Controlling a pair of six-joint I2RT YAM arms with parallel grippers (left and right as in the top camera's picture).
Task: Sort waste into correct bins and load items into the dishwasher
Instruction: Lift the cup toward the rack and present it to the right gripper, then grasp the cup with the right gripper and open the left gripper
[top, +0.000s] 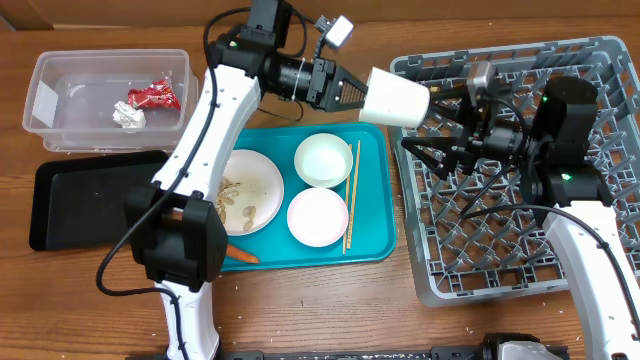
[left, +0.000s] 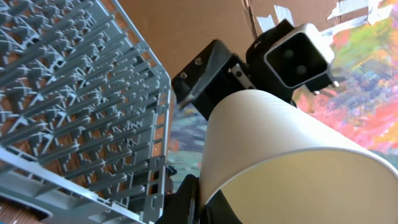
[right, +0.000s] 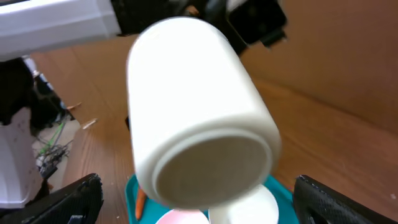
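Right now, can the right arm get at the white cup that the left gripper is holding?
Probably yes. The open right gripper faces the white cup at its free end with nothing between them; the left gripper clamps only the other end.

Left end effector clamped, right splayed

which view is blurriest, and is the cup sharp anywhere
right wrist is softest: the white cup looms close and blurred; left wrist shows its rim and the grey dish rack fairly crisp; overhead is sharp and evenly lit
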